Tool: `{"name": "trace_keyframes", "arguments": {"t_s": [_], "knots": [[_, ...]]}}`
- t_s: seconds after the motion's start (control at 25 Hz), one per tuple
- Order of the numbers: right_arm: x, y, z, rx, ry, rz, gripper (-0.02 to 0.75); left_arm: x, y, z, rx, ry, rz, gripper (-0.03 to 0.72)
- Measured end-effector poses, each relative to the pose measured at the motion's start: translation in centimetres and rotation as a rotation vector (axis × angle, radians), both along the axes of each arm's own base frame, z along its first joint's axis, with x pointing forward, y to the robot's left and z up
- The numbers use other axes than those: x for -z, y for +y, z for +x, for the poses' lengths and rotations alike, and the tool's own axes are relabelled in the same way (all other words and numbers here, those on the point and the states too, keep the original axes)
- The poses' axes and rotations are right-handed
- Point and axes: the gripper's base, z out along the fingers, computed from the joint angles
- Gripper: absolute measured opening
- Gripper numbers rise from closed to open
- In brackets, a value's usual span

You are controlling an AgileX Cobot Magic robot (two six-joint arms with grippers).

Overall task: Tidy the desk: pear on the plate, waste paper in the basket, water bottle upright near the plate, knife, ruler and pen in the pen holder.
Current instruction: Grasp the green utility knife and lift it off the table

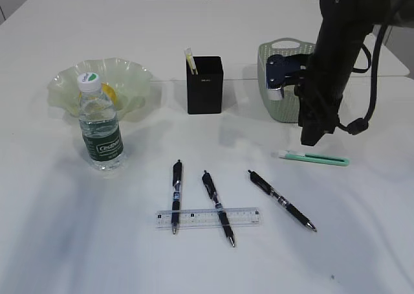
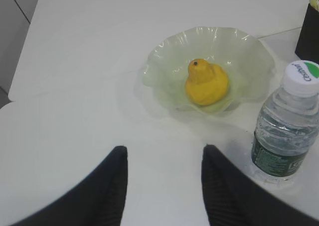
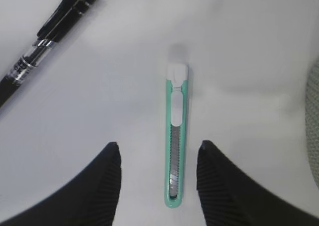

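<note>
The yellow pear [image 2: 207, 81] lies in the pale green plate [image 2: 164, 61], also seen at the back left of the desk [image 1: 58, 229] as the plate [image 1: 132, 70]. The water bottle [image 1: 101, 129] stands upright just in front of it. My left gripper [image 2: 164, 154] hovers open over bare desk near the plate. The green knife [image 3: 177, 136] lies between the fingers of my open right gripper [image 3: 158, 151], which hangs above it without touching. Three pens [image 1: 176, 193] [image 1: 218, 206] [image 1: 281, 200] and the clear ruler [image 1: 207, 217] lie in front. The black pen holder [image 1: 204, 85] and the basket [image 1: 278, 80] stand behind. Waste paper is out of view.
A pale yellow stick-like thing [image 1: 189, 59] pokes out of the pen holder. My right arm [image 1: 330, 61] stands in front of the basket. One pen [image 3: 45, 47] lies to the left of the knife. The basket's wall [image 3: 314, 121] is close on the right.
</note>
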Motion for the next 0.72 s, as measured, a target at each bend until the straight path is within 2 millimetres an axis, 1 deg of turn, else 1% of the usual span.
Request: {"name": "trace_keyframes", "arguments": {"t_s": [0.36,0.6,0.72], "knots": [[2.8,0.3,0.4,-0.036,0.061,0.008,0.370,0.0,0.0,0.0,0.000,0.000,0.000,0.341],[3.1,0.4,0.4,-0.056,0.069,0.018,0.370,0.0,0.0,0.0,0.000,0.000,0.000,0.341],[3.8,0.4,0.5,-0.059,0.083,0.020,0.370,0.0,0.0,0.0,0.000,0.000,0.000,0.341]]}}
